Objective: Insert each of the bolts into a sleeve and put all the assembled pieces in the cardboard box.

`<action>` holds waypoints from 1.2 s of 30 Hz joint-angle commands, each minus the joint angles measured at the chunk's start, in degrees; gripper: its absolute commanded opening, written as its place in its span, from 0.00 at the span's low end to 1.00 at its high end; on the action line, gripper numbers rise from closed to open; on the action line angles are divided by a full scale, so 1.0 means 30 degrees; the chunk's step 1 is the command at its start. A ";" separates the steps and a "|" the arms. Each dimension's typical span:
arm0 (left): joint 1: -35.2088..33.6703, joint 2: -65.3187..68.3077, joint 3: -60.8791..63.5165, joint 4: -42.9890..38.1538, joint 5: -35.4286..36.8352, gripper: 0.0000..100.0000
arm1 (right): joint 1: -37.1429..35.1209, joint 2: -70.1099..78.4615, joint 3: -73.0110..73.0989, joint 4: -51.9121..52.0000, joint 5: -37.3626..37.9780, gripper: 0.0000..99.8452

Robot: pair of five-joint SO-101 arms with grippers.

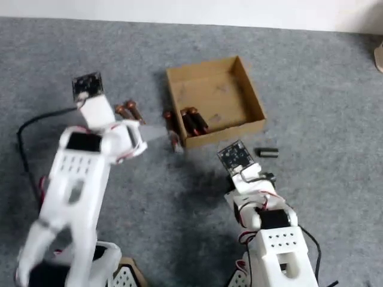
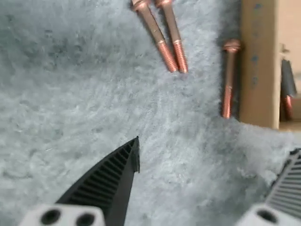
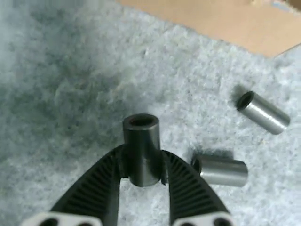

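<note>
we logged the right end effector point(image 3: 141, 165) pinching a dark sleeve point(image 3: 141, 146) near the cardboard box point(image 1: 174, 101); left end effector point(image 2: 214, 150) spread over the surface point(image 1: 311, 89), three bolts point(image 2: 228, 80) lying beside that box.

Bare carpet point(image 2: 70, 94) before left tool point(image 2: 216, 157); box wall point(image 2: 256, 61) apparently against one bolt point(image 2: 229, 80)

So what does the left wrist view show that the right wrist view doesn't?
Left wrist: the left gripper, open over the carpet, with two bolts lying side by side and a third bolt lying beside the box wall. Right wrist: the right gripper shut on a sleeve, with two loose sleeves lying on their sides nearby. Both: the grey carpet and a stretch of the box's wall.
</note>
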 commanded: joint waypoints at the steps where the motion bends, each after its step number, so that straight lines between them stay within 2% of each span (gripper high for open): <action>1: 0.0425 0.3590 -0.2916 -0.0322 0.1084 0.42 | 0.0044 -0.0337 0.0220 -0.0484 -0.0117 0.00; 4: 0.0366 0.6315 -0.4615 -0.0322 0.1641 0.42 | 0.0044 -0.0337 0.0337 -0.0571 0.0821 0.00; 10: 0.0425 1.0183 -0.7604 -0.0322 0.1729 0.42 | -0.0073 -0.0337 0.1070 -0.1861 0.0996 0.00; 36: 0.2447 2.1436 -1.7626 -0.0176 0.1641 0.42 | -0.0073 -0.0337 0.1158 -0.1978 0.1026 0.00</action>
